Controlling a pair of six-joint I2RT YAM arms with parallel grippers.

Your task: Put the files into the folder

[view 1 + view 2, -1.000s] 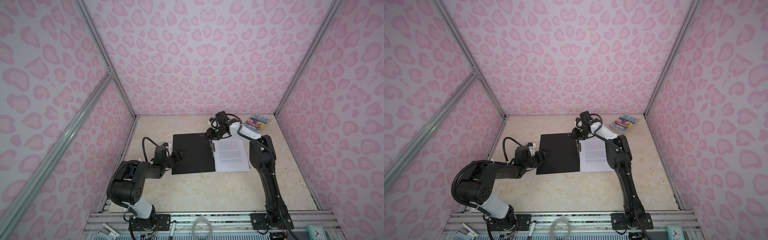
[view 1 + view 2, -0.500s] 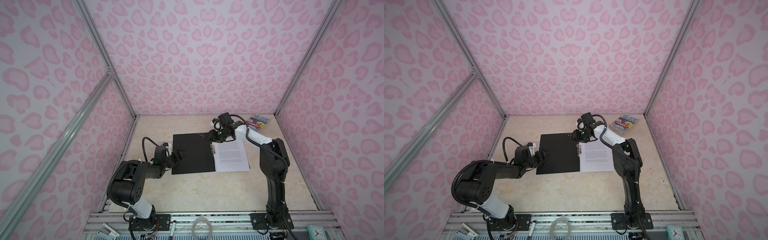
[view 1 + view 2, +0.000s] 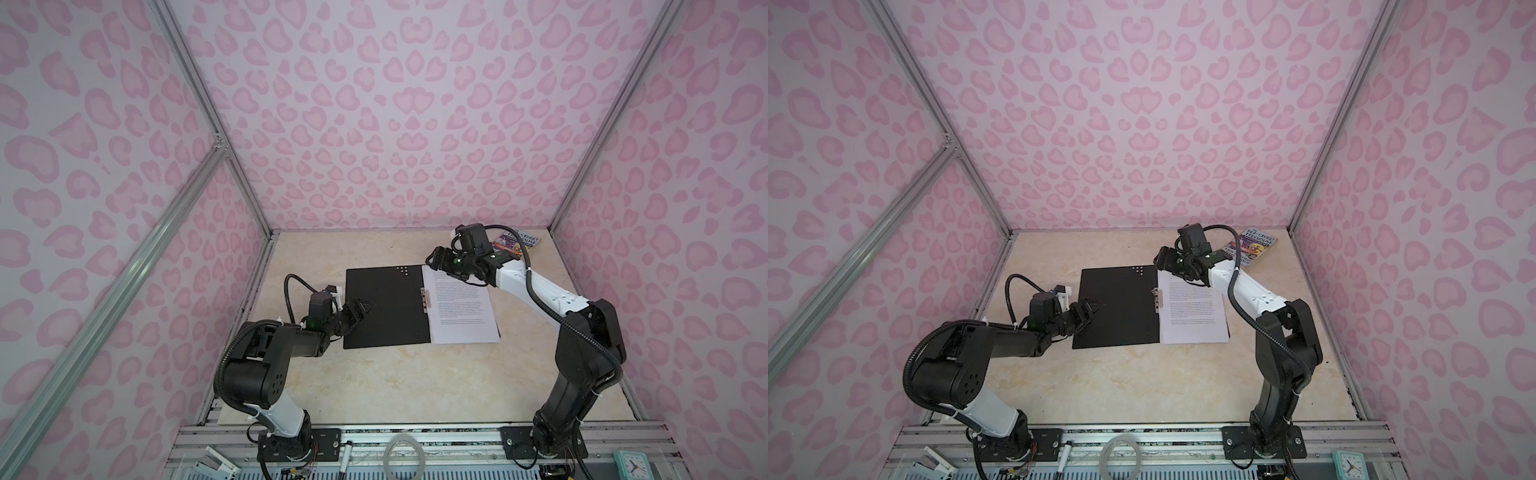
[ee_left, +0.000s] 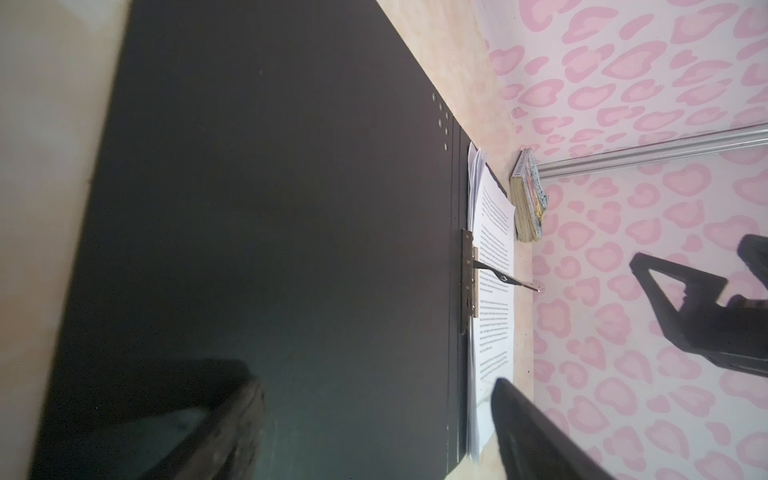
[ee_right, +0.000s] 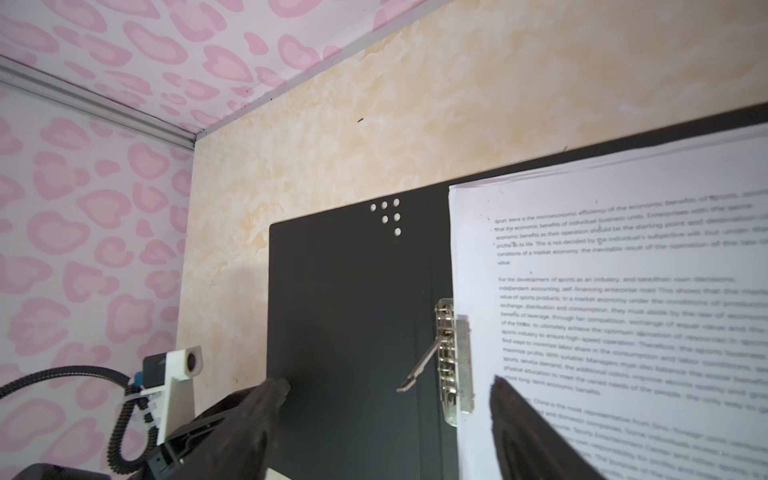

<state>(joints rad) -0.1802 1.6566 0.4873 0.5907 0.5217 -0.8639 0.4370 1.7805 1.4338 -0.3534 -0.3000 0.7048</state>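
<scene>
1. The worktop (image 3: pixel 374 382) is a pale beige board with a faint marbled pattern. It fills the floor of a box-like enclosure.
2. Three walls (image 3: pixel 395 124) rise round it, lilac-white sheets printed with pink heart-like blotches. Aluminium posts (image 3: pixel 208 112) run up the far corners, and a slanting strut crosses the left wall.
3. A metal rail (image 3: pixel 415 434) along the near edge carries both arm bases. A pale ring (image 3: pixel 404 455) lies in front of it, with a small teal clock (image 3: pixel 631 465) toward its right end.
4. The folder (image 3: pixel 386 307) lies open and flat in the middle of the worktop, black inside facing up. A cluster of small white dots marks the far corner of its left leaf.
5. The files (image 3: pixel 461 311) lie as one stack on the right leaf, printed side up. Their inner edge is against the metal clip (image 3: pixel 424 297) at the spine, and both wrist views show the clip's lever raised.
6. A colourful paperback book (image 3: pixel 519 243) lies in the far right corner, apart from the folder.
7. The left gripper (image 3: pixel 361 311) is released, fingers (image 4: pixel 232 415) spread wide and grasping nothing. It sits low over the left leaf near its outer edge; whether it touches the leaf cannot be told.
8. The right gripper (image 3: pixel 433 259) is above the folder's far edge, by the far inner corner of the files. Its fingers (image 5: pixel 523 424) are spread, with nothing held between them.
</scene>
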